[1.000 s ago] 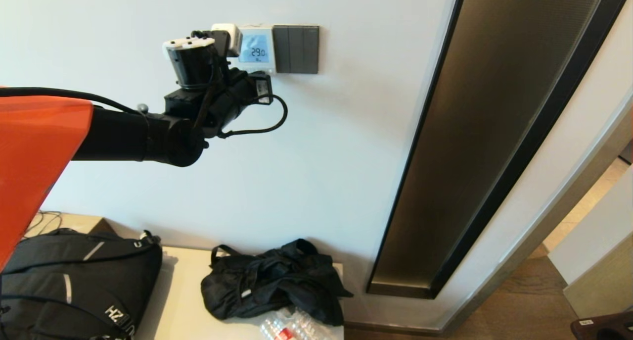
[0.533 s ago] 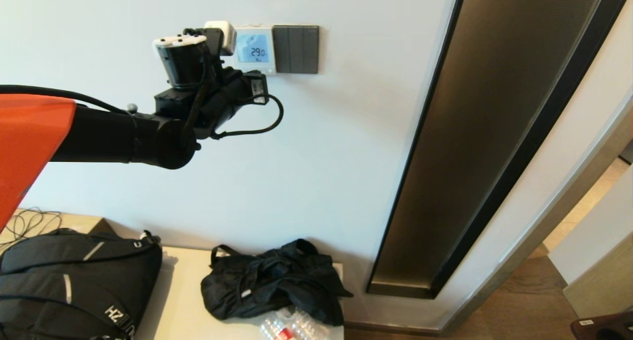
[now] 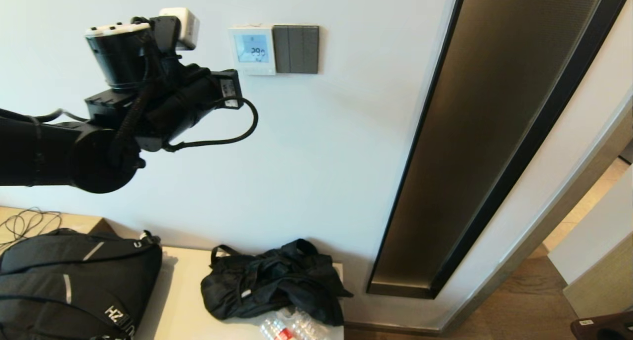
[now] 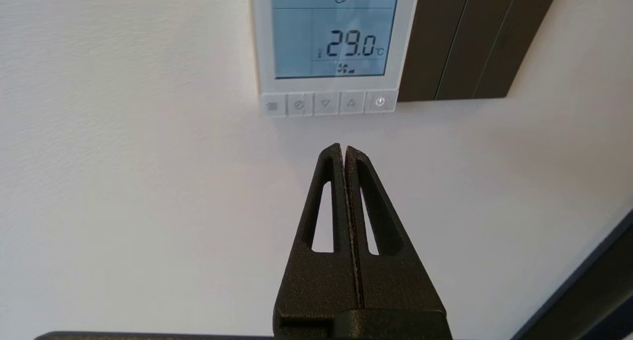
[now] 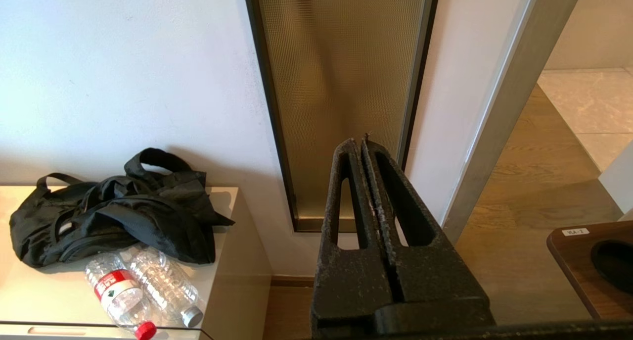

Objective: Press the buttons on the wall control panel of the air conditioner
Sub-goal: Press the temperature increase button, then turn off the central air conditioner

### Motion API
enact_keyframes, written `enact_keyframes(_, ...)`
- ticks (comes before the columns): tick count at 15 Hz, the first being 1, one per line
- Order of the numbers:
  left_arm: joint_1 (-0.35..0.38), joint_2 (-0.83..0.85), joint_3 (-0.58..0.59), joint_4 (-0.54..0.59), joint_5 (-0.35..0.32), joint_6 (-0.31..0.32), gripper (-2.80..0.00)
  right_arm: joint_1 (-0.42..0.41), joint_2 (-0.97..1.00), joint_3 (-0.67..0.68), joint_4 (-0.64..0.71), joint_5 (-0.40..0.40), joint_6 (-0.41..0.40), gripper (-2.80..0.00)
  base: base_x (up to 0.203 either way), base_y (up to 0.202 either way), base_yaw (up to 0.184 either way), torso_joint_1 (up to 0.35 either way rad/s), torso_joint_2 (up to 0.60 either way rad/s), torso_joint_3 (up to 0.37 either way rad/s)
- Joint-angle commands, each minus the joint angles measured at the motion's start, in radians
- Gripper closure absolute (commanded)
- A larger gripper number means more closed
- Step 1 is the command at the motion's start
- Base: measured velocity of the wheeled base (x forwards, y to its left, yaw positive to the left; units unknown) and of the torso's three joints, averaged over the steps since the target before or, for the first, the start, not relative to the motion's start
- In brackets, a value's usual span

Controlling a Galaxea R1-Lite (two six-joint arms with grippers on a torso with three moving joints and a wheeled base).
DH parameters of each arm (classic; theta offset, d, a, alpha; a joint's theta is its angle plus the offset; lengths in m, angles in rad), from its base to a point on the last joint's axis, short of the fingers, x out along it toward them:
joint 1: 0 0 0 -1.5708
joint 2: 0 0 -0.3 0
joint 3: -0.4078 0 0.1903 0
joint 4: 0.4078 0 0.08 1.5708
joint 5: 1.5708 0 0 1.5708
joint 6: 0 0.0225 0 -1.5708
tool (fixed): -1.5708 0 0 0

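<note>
The air conditioner's wall control panel (image 3: 252,50) is a small white square on the wall, and its blue screen reads 29.0. It also shows in the left wrist view (image 4: 336,43). The buttons (image 4: 329,103) form a row along its bottom strip (image 3: 257,71). My left gripper (image 3: 231,88) is shut and empty. It hangs off the wall, left of the panel and a little below it. In the left wrist view its tips (image 4: 344,148) point at bare wall just under the button strip. My right gripper (image 5: 360,142) is shut and empty, low on the right, out of the head view.
A dark grey three-gang switch plate (image 3: 295,49) adjoins the panel's right side. A tall bronze glass strip (image 3: 494,132) runs down the wall further right. Below, a low cabinet (image 3: 183,300) holds a backpack (image 3: 74,285), a black bag (image 3: 272,285) and plastic bottles (image 3: 292,327).
My left arm has drawn back from the panel, moving left and away from the wall. The panel, partly covered before, now shows whole.
</note>
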Motion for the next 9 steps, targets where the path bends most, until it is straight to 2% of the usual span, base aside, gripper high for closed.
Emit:
enact_keyframes(1,0.013,-0.201,0.152,-0.006,0.000,-0.002,0.00,-0.001,0.002,0.000,0.000,0.000,0.000,0.00,0.000,0.000,0.000,0.000,0.00,0.000)
enact_keyframes(4,0.026,-0.417,0.363,-0.006,0.001,-0.003,0.00,-0.001,0.002,0.000,0.000,0.000,0.000,0.00,0.000,0.000,0.000,0.000,0.00,0.000)
enact_keyframes(6,0.072,-0.578,0.525,0.001,-0.003,-0.004,0.00,-0.001,0.002,0.000,0.000,0.000,0.000,0.00,0.000,0.000,0.000,0.000,0.00,0.000)
enact_keyframes(9,0.148,-0.775,0.707,0.018,-0.017,-0.004,0.00,-0.001,0.002,0.000,0.000,0.000,0.000,0.00,0.000,0.000,0.000,0.000,0.00,0.000)
